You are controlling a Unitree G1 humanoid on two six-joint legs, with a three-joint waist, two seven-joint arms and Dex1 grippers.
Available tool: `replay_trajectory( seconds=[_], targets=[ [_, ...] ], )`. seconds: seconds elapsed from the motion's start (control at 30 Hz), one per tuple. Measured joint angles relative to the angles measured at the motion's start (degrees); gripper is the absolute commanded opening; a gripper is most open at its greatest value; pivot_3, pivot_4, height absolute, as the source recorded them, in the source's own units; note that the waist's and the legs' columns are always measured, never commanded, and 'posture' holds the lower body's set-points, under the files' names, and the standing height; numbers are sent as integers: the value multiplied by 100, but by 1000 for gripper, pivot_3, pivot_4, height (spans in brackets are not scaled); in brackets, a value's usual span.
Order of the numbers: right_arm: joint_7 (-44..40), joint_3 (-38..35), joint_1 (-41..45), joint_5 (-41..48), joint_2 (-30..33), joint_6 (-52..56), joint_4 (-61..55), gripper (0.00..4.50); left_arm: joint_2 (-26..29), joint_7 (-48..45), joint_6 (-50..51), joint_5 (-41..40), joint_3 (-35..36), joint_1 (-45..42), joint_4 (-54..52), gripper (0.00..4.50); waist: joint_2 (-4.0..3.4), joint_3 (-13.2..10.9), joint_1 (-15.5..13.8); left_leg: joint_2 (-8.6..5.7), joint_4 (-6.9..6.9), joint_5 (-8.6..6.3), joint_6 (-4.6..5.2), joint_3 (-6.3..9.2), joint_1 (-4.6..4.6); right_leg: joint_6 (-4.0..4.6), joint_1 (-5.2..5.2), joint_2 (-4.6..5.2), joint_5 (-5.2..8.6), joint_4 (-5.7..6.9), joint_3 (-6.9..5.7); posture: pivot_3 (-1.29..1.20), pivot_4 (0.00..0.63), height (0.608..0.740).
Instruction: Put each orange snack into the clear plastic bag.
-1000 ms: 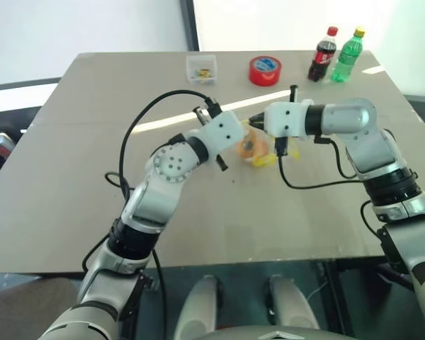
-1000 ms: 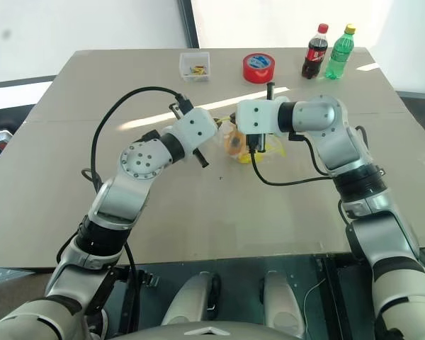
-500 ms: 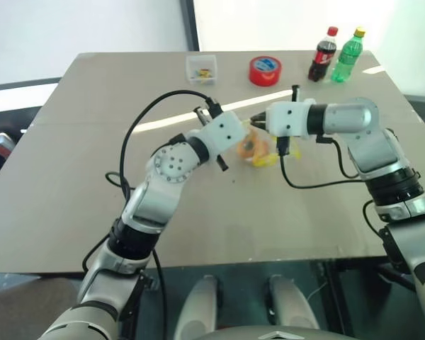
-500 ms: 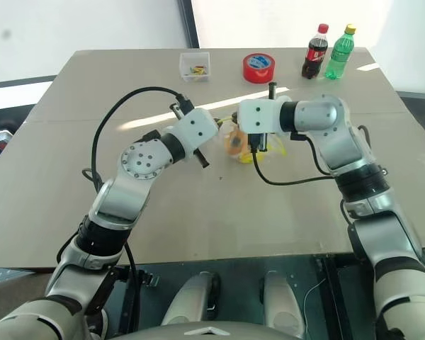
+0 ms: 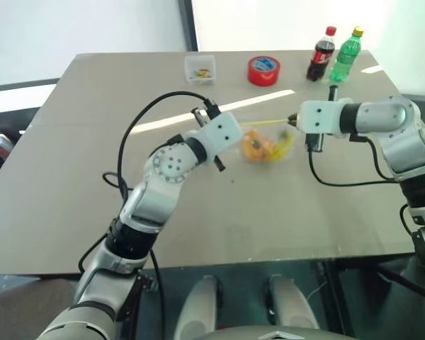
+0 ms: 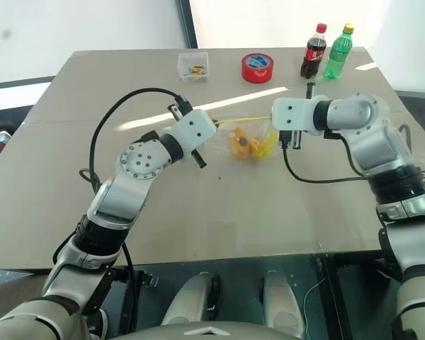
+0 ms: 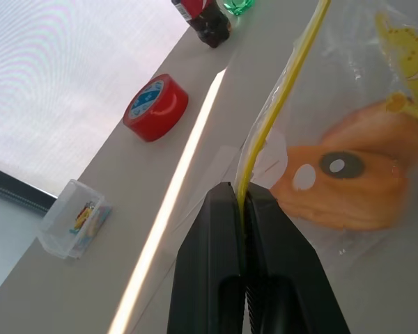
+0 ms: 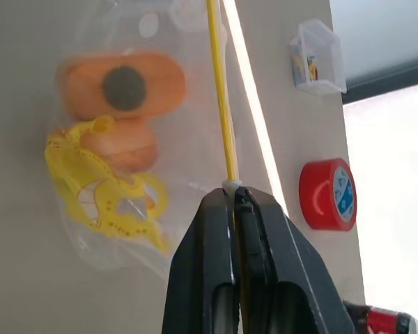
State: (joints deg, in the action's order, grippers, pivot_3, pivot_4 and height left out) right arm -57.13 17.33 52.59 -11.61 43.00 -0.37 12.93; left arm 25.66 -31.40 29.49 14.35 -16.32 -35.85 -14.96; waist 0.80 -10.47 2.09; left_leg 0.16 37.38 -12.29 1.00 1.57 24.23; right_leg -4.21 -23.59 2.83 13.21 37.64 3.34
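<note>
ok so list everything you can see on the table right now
clear plastic bag: one, transparent with a yellow strip, mid-table, held up between both grippers
orange snacks: two, amber-orange, inside the bag
tape roll: one, red, far edge
cola bottle: one, dark with red cap, far right
green bottle: one, yellow cap, beside the cola
small tub: one, clear, far edge
table: one, beige
left gripper: black, shut on the yellow strip
right gripper: black, shut on the strip

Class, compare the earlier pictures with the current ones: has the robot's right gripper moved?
Yes. The right gripper, shut on the yellow strip of the clear plastic bag, has shifted to the robot's right; it now sits below the dark cola bottle instead of the red tape roll.
</note>
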Motion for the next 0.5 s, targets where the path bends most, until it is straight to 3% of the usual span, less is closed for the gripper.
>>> replay_trajectory(
  seconds=[0.5],
  targets=[
    [73, 0, -113, -138, 155, 62, 39, 20, 87, 2, -197, -4, 4, 13, 374, 0, 0, 0, -6, 0, 0, 0, 0, -1, 0, 0, 0, 1, 0, -1, 0, 0, 150, 740]
  ],
)
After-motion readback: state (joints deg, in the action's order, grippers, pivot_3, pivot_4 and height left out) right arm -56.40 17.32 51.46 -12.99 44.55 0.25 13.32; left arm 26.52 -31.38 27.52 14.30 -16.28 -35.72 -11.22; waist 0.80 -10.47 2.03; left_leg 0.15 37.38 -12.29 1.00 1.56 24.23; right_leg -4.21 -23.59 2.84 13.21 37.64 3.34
